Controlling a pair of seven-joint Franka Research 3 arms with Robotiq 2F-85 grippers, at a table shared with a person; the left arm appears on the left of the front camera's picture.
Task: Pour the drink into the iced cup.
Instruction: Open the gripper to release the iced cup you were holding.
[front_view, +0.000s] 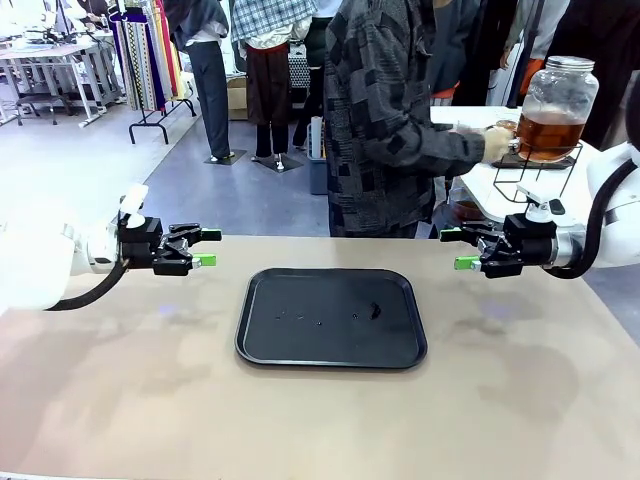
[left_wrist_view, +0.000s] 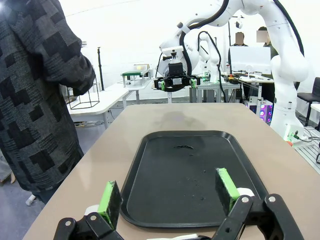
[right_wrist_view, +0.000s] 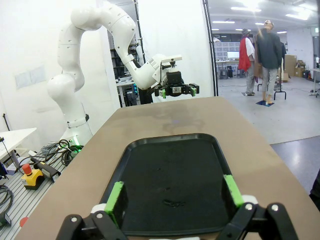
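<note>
Black tray (front_view: 331, 318) lies on the desk (front_view: 120, 400) near the camera, approx. in the middle, with only some small specks on it. Left gripper (front_view: 205, 248) hovers above the desk at the left of the tray, fingers wide, nothing btw. them. Right gripper (front_view: 458, 249) hovers at the right of the tray, fingers also wide and holding nothing. Both point toward the middle, at about the same height. At the far side stands a person (front_view: 385, 120) in a dark patterned top, w/ one hand (front_view: 497, 142) reaching right to the glass dispenser jar (front_view: 556, 108). Jar sits on a wire stand (front_view: 535, 175) on a white side table, far right, well apart from the tray. The drink (front_view: 548, 133), amber-brown, fills its lower part.
</note>
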